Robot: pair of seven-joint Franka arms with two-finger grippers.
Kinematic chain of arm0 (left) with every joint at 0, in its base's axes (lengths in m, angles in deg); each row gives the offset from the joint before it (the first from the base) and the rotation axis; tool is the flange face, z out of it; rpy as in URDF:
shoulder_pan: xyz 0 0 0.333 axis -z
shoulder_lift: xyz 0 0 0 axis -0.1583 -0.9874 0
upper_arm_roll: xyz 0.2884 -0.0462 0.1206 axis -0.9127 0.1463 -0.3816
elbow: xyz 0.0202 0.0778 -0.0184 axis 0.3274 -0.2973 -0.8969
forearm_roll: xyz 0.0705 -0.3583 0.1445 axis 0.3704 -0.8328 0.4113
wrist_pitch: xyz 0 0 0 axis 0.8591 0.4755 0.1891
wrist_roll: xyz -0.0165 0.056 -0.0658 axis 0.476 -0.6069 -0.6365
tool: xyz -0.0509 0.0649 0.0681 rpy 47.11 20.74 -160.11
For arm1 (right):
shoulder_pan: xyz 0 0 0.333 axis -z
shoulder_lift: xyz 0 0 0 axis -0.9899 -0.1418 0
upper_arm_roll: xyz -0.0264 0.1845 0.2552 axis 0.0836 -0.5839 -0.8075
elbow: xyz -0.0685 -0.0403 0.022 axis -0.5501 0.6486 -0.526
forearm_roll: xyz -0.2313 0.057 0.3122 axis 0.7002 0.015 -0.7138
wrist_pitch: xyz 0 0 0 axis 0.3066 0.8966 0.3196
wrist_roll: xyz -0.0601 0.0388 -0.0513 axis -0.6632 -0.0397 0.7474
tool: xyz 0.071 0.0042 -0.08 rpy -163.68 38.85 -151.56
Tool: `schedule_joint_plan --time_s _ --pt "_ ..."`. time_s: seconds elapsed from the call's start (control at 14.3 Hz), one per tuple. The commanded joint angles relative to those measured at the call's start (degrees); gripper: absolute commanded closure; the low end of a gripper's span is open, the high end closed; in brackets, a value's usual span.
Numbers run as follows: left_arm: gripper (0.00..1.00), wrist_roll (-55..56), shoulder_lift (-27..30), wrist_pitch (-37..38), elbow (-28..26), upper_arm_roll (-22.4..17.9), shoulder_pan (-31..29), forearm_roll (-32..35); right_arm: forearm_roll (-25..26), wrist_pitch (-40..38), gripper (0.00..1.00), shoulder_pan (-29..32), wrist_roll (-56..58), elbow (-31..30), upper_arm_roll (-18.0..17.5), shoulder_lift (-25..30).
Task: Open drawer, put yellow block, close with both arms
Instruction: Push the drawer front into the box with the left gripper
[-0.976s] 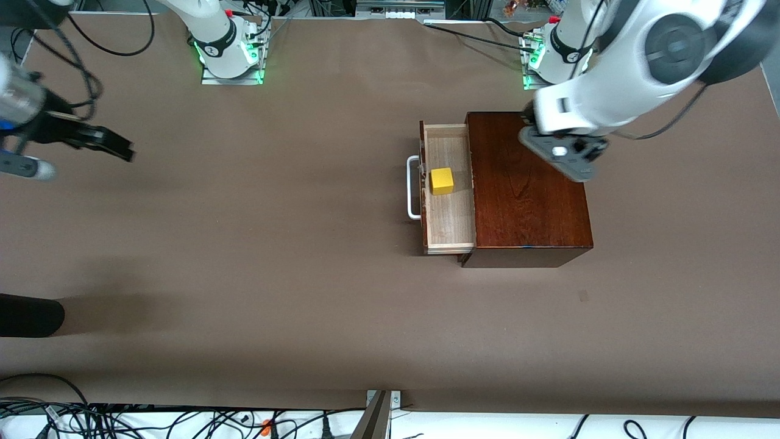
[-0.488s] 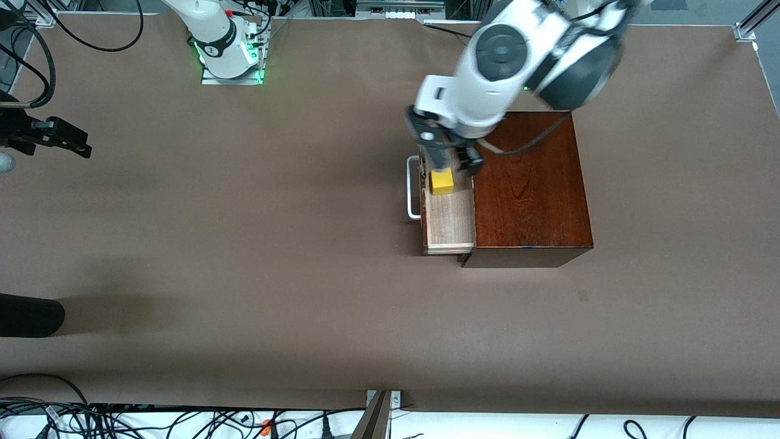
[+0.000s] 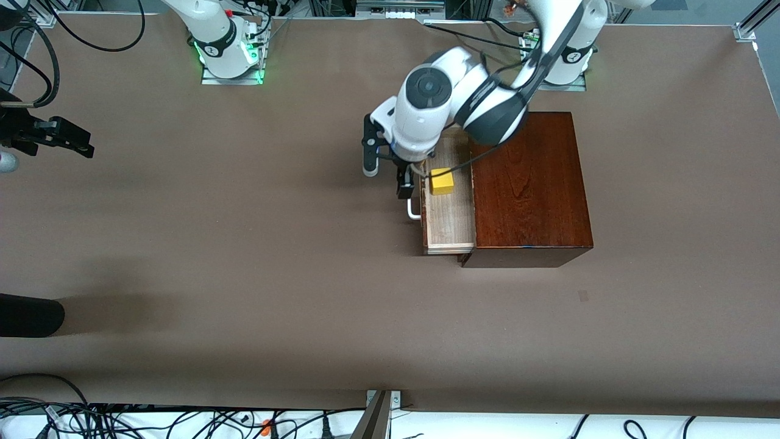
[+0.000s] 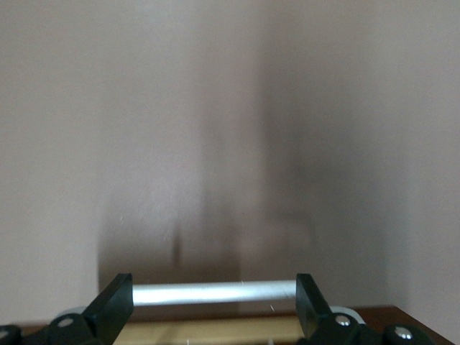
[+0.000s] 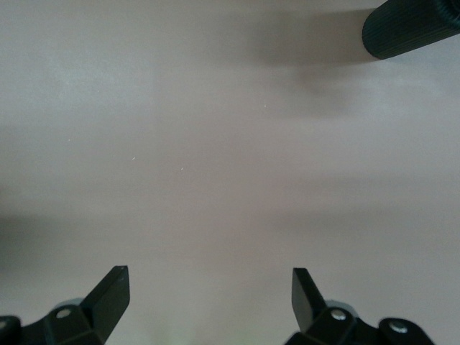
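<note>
The drawer [image 3: 451, 222] stands pulled out of the dark-brown box [image 3: 530, 183], and the yellow block [image 3: 442, 182] sits inside on its pale wood floor. My left gripper [image 3: 386, 180] hangs open at the drawer's white handle [image 3: 414, 211]. In the left wrist view the handle bar [image 4: 215, 292] runs from one fingertip [image 4: 115, 302] across to the other, with the left gripper [image 4: 213, 280] gripping nothing. My right gripper [image 3: 76, 143] waits open over bare table at the right arm's end; the right wrist view shows this gripper [image 5: 210, 272] with only table between its fingers.
A black cylindrical object [image 3: 30, 316] lies at the table's edge on the right arm's end, also in the right wrist view [image 5: 410, 29]. Cables [image 3: 122, 417] run along the table edge nearest the front camera.
My left arm has swung from above the box across the drawer to the handle. The right gripper drew back to the table's end and then stayed still. Block and drawer have not moved.
</note>
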Motion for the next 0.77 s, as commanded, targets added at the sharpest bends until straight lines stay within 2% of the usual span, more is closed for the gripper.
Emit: schedule_joint_plan --time_s 0.0,0.21,0.56,0.7 --pt "0.00 -1.8 -2.3 -2.1 0.3 -0.4 0.9 3.5 -1.0 0.3 0.00 1.0 0.6 -1.9 -0.9 1.9" --pt "0.00 -2.4 -2.2 -1.1 -0.8 -0.5 -0.1 4.0 -2.6 0.5 0.00 1.1 0.7 -1.9 -0.8 1.8" --pt "0.00 -2.3 -1.8 7.1 -0.5 -1.2 -1.4 5.6 -3.5 0.8 0.00 1.1 1.1 -2.4 -0.8 2.0" --pt "0.00 -2.2 -1.2 10.0 -0.2 -1.3 -2.1 8.6 -3.4 0.5 0.00 1.0 1.2 -2.3 -0.9 2.0"
